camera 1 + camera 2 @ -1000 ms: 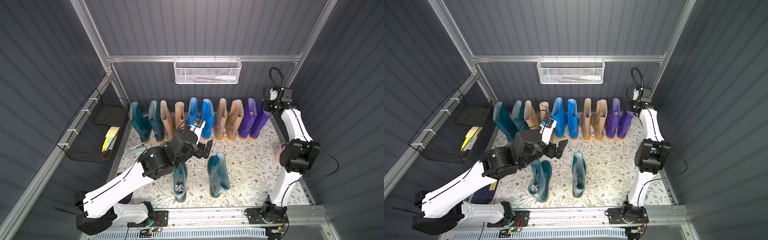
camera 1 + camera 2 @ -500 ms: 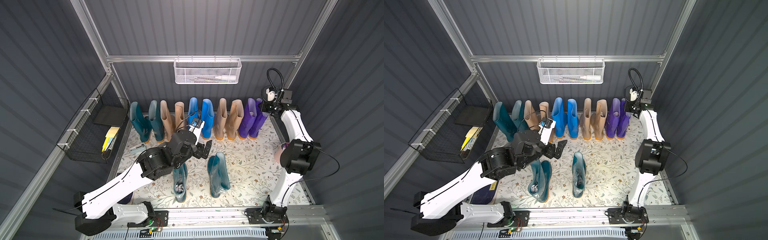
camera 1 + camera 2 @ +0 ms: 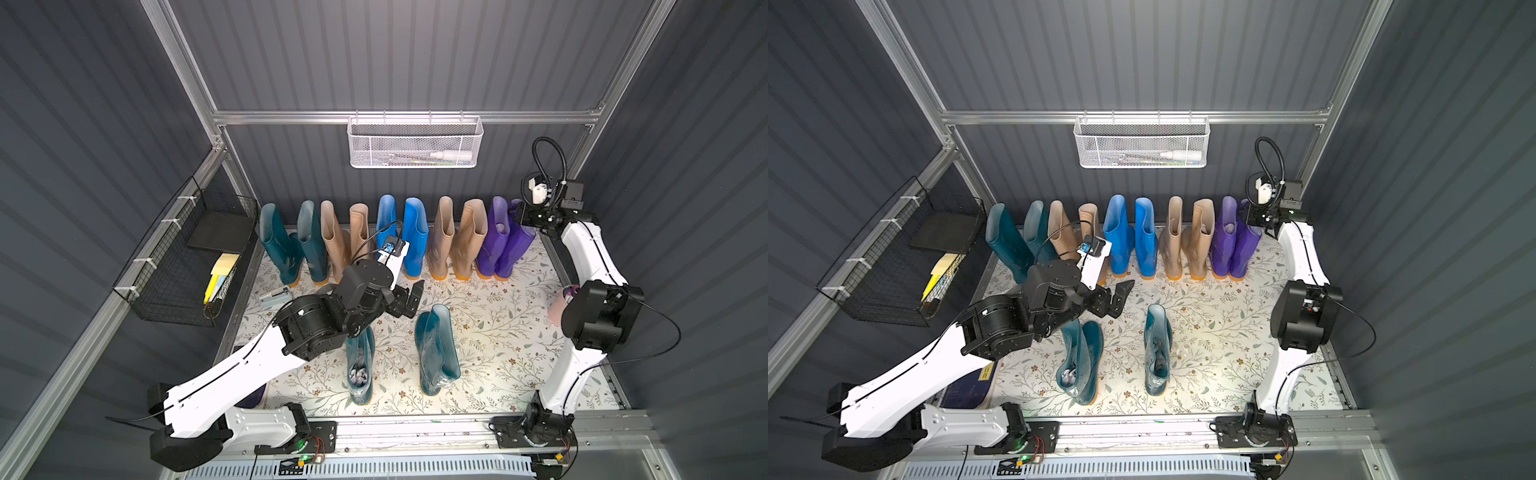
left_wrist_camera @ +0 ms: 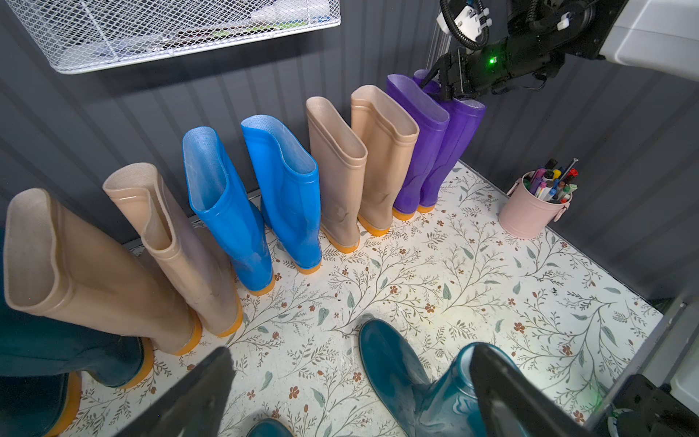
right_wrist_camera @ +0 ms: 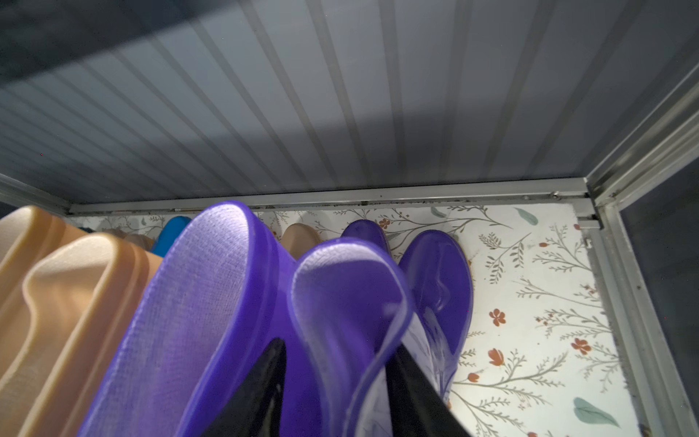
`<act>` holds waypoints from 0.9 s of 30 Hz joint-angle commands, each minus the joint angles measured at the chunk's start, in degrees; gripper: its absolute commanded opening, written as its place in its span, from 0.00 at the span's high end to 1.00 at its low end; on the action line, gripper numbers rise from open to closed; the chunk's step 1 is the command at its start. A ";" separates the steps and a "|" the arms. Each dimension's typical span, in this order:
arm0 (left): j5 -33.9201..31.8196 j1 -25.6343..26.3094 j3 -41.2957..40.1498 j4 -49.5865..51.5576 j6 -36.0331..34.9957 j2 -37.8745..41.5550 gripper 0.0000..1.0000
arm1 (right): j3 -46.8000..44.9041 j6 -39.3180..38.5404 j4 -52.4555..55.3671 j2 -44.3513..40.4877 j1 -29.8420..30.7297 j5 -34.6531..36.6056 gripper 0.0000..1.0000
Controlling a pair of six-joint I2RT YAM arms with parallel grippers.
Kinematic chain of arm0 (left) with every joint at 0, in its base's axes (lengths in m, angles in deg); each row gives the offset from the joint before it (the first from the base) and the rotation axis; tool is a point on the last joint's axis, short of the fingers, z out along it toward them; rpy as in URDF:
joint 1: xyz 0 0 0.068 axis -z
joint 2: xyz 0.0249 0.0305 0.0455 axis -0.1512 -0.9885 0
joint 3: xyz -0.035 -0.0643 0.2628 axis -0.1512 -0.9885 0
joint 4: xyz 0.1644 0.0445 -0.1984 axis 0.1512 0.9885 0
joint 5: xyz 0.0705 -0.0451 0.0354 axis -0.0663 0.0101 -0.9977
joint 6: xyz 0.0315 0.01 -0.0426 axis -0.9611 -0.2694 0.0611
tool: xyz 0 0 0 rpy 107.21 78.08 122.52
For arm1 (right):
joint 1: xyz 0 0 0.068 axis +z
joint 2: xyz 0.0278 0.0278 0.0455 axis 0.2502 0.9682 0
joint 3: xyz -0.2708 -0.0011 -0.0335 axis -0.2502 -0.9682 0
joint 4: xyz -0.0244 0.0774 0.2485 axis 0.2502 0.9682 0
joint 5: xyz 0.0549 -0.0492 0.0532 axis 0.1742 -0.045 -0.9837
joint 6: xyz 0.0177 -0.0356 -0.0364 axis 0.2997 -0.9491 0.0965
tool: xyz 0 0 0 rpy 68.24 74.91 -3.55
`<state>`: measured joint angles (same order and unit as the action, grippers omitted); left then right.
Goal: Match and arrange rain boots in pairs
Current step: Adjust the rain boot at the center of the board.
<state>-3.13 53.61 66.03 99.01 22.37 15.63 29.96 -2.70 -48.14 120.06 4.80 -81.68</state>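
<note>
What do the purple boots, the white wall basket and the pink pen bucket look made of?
Purple rain boots: moulded rubber or PVC, glossy, with sharp highlights on the toes; the inside shows a woven, fabric-like lining.
White wall basket: diamond-pattern metal mesh, apparently white-coated.
Pink bucket: probably painted sheet metal, matt, with a lipped rim; plastic cannot be ruled out.

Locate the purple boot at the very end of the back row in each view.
Top view: purple boot, back row's end.
Top view: boot, same end.
Left wrist: boot, row's far end, at the right gripper.
Right wrist: boot, close up.
Shared landmark: its purple twin alongside.
</note>
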 commanded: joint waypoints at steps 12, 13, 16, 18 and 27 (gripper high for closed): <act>-0.68 -0.08 0.94 1.15 -0.21 0.95 0.00 | -7.65 4.72 -3.27 -11.33 0.82 7.65 0.36; -0.69 -0.08 0.94 1.22 -0.24 1.16 0.00 | -8.34 5.00 -3.43 -12.08 0.94 8.14 0.36; -0.78 -0.07 1.02 1.61 -0.36 1.68 0.00 | -10.86 5.67 -4.30 -14.97 1.27 8.51 0.33; -0.83 -0.08 1.03 2.09 -0.51 2.18 0.00 | -12.63 5.87 -3.94 -17.26 1.97 8.75 0.32; -3.78 -0.08 5.18 9.72 1.20 3.57 0.00 | -21.32 6.46 3.31 -30.12 8.66 15.62 0.24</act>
<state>-4.71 53.61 67.82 103.92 22.48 18.23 10.17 3.27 -48.65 93.87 11.07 -69.74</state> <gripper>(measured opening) 0.997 0.750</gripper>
